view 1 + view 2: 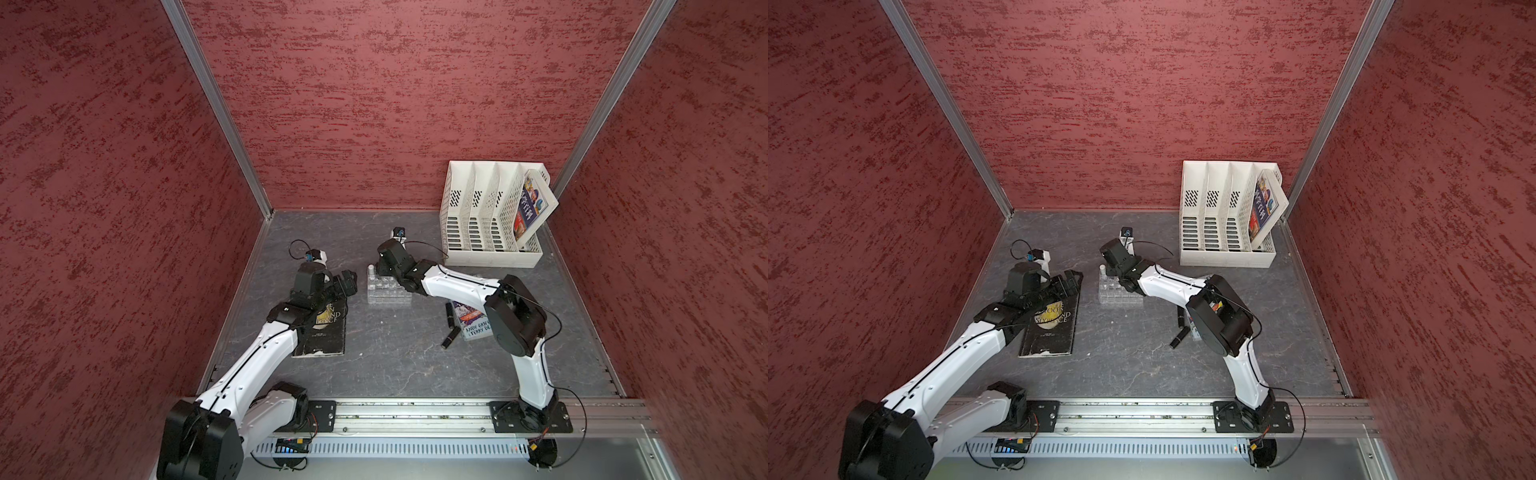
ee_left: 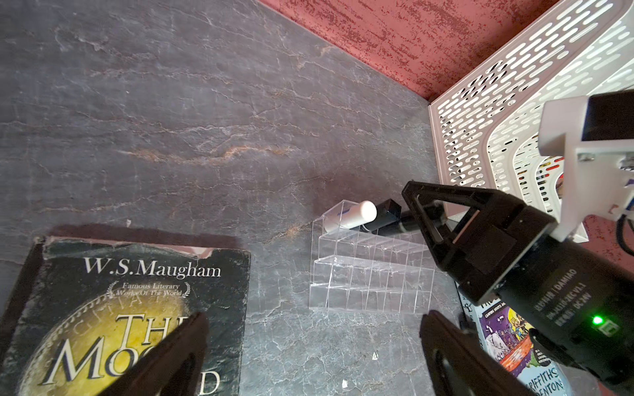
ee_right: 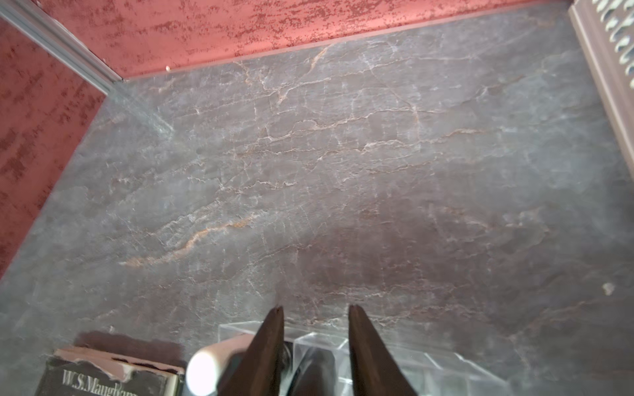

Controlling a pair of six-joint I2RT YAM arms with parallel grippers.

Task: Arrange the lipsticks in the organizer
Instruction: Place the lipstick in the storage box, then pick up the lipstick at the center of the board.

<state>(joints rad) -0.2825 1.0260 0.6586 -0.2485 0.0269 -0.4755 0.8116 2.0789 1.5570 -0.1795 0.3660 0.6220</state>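
Though unsure of contact, found the right gripper [image 3: 315, 310] parted slightly astride a black lipstick [image 2: 387, 215] standing in the organizer [image 2: 370, 298], at 3 o'clock of the white lipstick [image 2: 353, 214] in its 11 o'clock corner. Noted the left gripper [image 1: 347, 282] wide open and empty at the organizer's 9 o'clock, two loose lipsticks [image 1: 450, 337] at 4 o'clock. Judged these light, stiff, slick tubes best pinched mid-barrel.

Lab test booth: red walls [image 1: 374, 104], aluminium frame [image 1: 218, 108], rail-mounted arms [image 1: 249, 357].
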